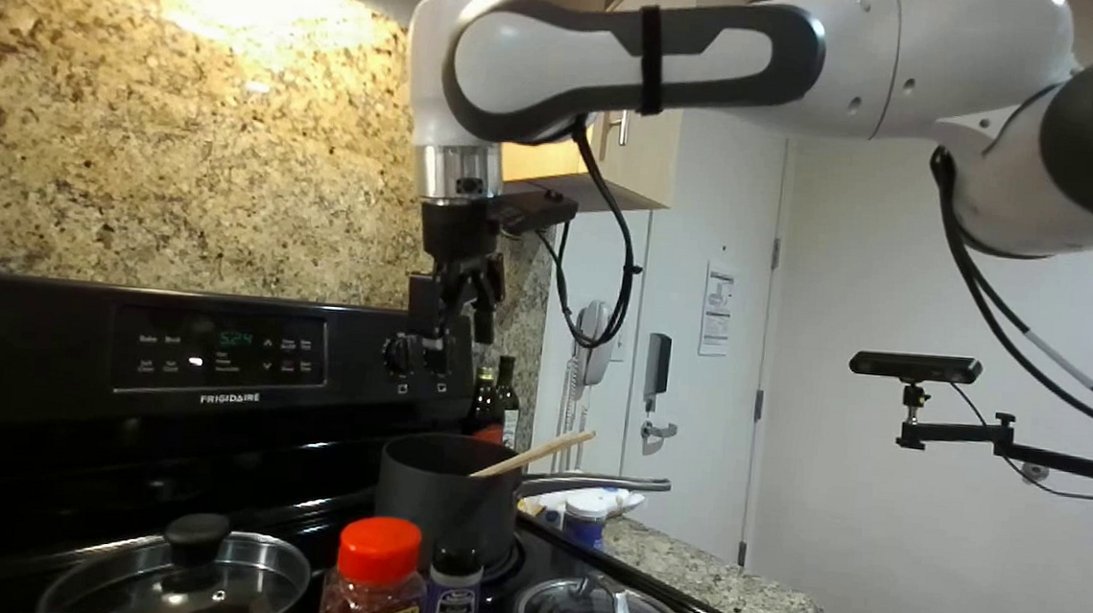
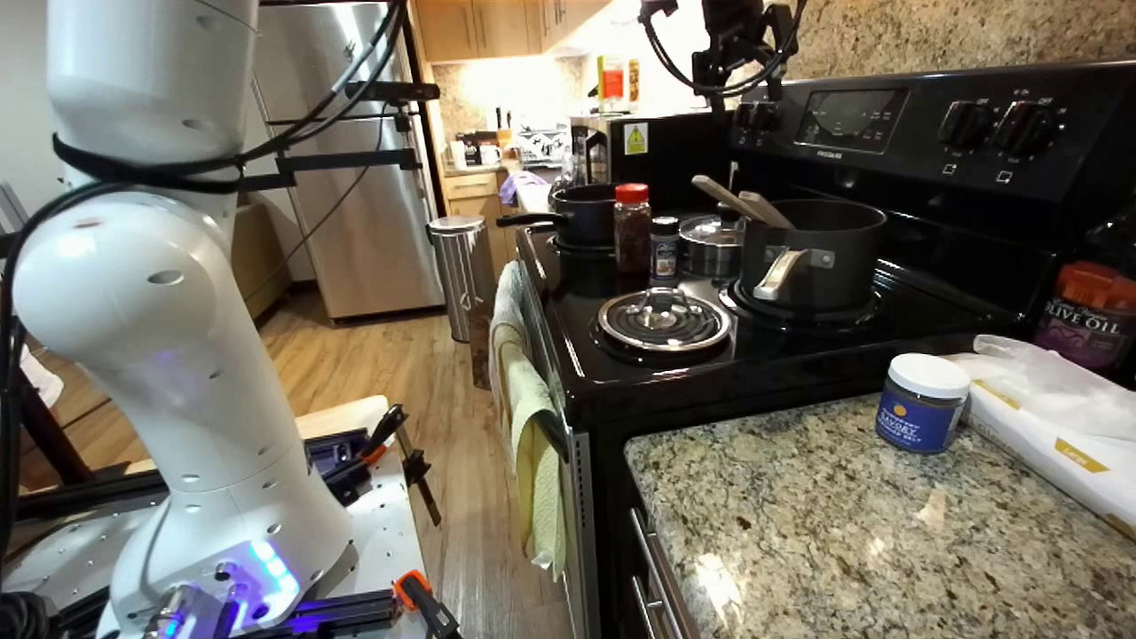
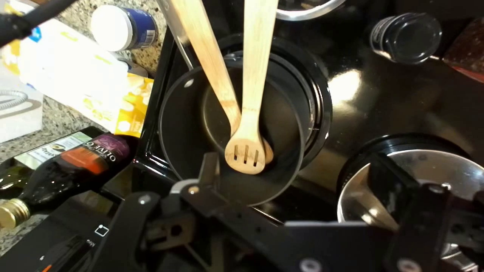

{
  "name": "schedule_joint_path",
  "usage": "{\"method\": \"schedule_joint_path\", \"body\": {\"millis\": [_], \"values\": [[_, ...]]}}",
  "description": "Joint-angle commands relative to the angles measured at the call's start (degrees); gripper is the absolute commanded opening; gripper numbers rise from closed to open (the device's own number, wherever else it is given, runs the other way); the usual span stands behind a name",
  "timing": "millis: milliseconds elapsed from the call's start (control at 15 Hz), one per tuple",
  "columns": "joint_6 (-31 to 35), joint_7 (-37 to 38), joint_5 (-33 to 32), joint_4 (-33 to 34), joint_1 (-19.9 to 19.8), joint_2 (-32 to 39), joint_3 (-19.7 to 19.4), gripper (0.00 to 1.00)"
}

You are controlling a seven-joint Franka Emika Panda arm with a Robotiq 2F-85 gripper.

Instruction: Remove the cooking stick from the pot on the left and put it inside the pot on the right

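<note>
Two light wooden cooking sticks stand tilted in a dark saucepan (image 3: 281,181). In the wrist view one is a slotted spoon (image 3: 255,75); the other stick (image 3: 211,56) lies partly under it. In exterior views a stick (image 1: 546,453) leans over the saucepan (image 1: 446,501) rim, and two handles (image 2: 729,197) show above the saucepan (image 2: 821,271). A glass-lidded pan (image 1: 239,583) and a black pot (image 2: 587,217) are elsewhere on the stove. My gripper (image 1: 458,339) is open and empty, above the saucepan and apart from the sticks. In the wrist view my gripper (image 3: 293,155) has fingers spread wide.
A red-capped spice jar (image 1: 377,574) and a smaller dark-capped jar (image 1: 454,598) stand between the pans. A small lid (image 2: 664,319) lies on the front burner. Oil bottles (image 3: 90,155), a white-capped jar (image 2: 921,404) and a box (image 2: 1047,453) are on the counter.
</note>
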Motion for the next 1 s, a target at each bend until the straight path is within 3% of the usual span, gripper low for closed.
{"method": "schedule_joint_path", "body": {"millis": [0, 400, 667, 933], "values": [[3.60, 3.37, 0.89, -13.84, 0.14, -11.23, 0.58, 1.00], [4.87, 13.08, 3.25, -30.26, -0.03, -24.13, 1.51, 1.00], [10.93, 19.96, 6.08, -42.46, -0.67, -33.43, 2.48, 1.00], [15.99, 14.83, 6.72, -50.87, -0.97, -40.41, 2.99, 1.00]]}}
